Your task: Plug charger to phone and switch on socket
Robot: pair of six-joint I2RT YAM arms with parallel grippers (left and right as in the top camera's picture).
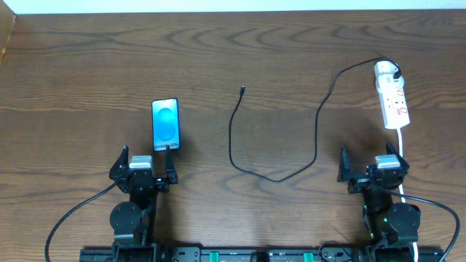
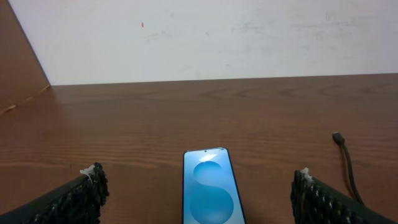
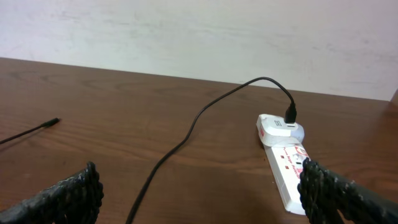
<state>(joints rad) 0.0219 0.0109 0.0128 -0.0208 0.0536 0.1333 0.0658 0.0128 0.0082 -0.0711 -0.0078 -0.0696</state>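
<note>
The phone [image 1: 165, 124] lies screen up on the table's left, blue screen lit. It also shows in the left wrist view [image 2: 209, 187], just ahead of my open, empty left gripper [image 2: 198, 186] [image 1: 145, 161]. The white socket strip [image 1: 392, 95] lies at the far right. The black charger cable [image 1: 277, 175] runs from a plug in the strip's far end [image 3: 290, 114] across the table to its free tip [image 1: 242, 90], which also shows in the left wrist view [image 2: 336, 137]. My right gripper [image 3: 199, 186] [image 1: 371, 164] is open and empty, with the strip [image 3: 287, 163] by its right finger.
The strip's white cord [image 1: 403, 145] runs toward the right arm's base. A pale wall [image 2: 205, 37] stands behind the table's far edge. A wooden side panel [image 2: 18, 68] rises at the far left.
</note>
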